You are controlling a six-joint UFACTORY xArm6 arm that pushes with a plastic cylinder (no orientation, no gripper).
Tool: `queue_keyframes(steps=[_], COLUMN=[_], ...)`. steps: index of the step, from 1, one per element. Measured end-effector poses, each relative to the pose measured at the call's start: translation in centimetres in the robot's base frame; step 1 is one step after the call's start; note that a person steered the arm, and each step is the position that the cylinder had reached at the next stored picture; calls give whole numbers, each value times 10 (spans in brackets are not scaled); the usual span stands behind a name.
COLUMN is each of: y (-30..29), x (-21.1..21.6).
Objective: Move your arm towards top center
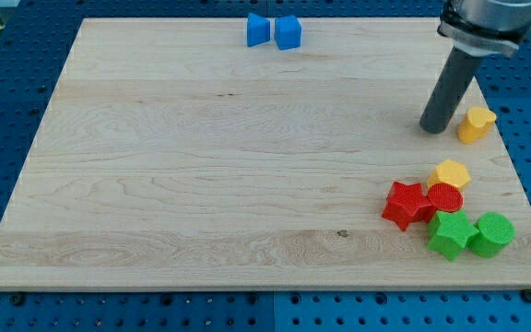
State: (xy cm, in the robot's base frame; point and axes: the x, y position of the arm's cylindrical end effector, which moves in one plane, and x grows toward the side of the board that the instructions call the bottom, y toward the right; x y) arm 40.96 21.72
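Note:
My tip (432, 128) rests on the wooden board (201, 184) at the view's right, just left of a yellow block (476, 124). The dark rod rises from it to the view's top right. Two blue blocks stand side by side at the view's top centre: one (258, 29) on the left, one (289, 31) on the right. They are far to the upper left of my tip.
A cluster lies at the view's bottom right: a yellow hexagon (451, 173), a red star (407, 204), a red cylinder (446, 197), a green star (451, 234) and a green cylinder (492, 233). Blue pegboard (7, 111) surrounds the board.

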Motion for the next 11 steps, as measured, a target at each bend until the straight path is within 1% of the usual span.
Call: queue_keyframes(steps=[1, 2, 3, 9, 10, 11], y=[37, 52, 52, 52, 52, 67], x=[-30, -37, -33, 75, 84, 84])
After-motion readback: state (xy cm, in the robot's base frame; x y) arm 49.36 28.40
